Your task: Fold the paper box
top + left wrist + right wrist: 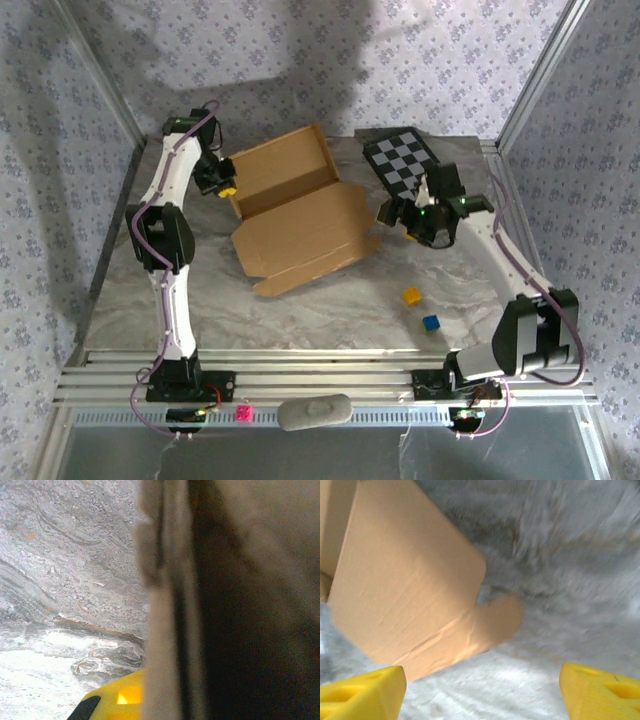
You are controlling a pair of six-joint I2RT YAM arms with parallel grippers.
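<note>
Paper box [300, 225] of plain brown cardboard lies open at the centre-left of the marble desk [330, 315], its back panel raised and a front panel spread flat toward me. My left tool [225, 187] is closed against the left end of that raised panel; close up, a cardboard edge [170, 630] stands just beside one yellow finger [120, 700], and I cannot tell whether it is pinched. My right tool [392, 212] is open and empty, just beside the right edge, facing a rounded flap [410, 580]. A checkered board [403, 160] lies behind it. A yellow cube [411, 296] and a blue cube [431, 322] sit nearer me.
</note>
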